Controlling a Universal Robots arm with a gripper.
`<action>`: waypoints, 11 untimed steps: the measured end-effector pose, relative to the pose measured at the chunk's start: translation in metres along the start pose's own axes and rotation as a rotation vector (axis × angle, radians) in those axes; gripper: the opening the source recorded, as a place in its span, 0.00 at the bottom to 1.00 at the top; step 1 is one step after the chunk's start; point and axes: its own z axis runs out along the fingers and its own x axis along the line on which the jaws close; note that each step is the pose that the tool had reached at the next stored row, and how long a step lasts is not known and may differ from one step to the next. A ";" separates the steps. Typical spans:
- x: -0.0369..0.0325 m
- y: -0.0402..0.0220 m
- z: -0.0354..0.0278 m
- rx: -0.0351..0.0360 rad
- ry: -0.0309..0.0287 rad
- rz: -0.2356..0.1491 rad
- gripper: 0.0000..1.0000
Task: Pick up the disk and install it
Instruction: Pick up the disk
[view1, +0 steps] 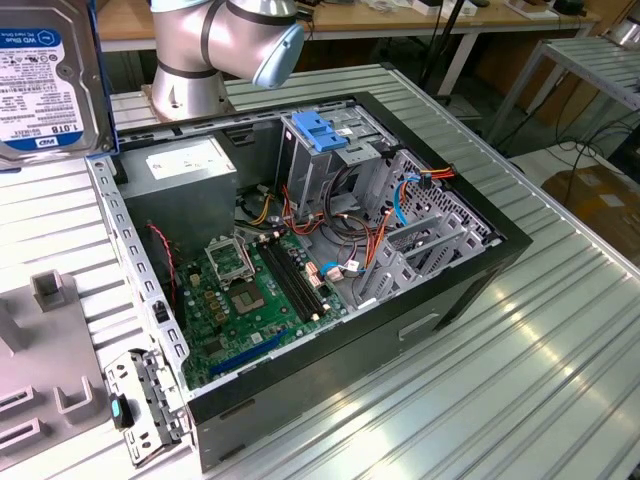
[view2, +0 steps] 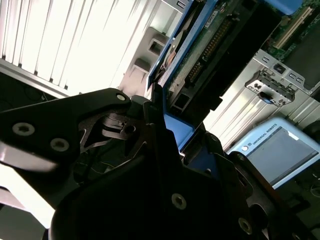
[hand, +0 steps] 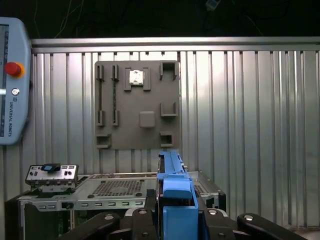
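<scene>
The disk (view1: 45, 75) is off the tabletop and in the air. In the exterior view it fills the upper left corner of the frame, white label with its blue band facing the camera and a blue side rail (view1: 97, 60) down its right edge. In the second wrist view its green circuit-board underside (view2: 210, 45) runs toward the upper right. In the first wrist view it stands edge-on at bottom centre, with the blue rail (hand: 176, 197) uppermost.

The tool (hand: 176, 222) is clamped on the disk, its black fingers (hand: 142, 220) pressed in on either side of the blue rail. The pick-up looks done and the carry is in hand; the install is not yet made.

I judge the install calls for squaring the rails to the slot of the drive cage (view1: 325, 150), which stands upright under its blue handle in the open computer case (view1: 470, 270), at the centre of the exterior view. That means coming in clear of the loose cables (view1: 365, 245) and the power supply (view1: 190, 170).
</scene>
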 end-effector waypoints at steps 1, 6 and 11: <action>0.0007 -0.0003 0.0000 0.0000 0.0000 0.000 0.37; 0.0024 -0.0056 -0.0001 -0.0001 0.0001 0.000 0.37; 0.0024 -0.0185 -0.0002 0.0000 0.0000 0.000 0.37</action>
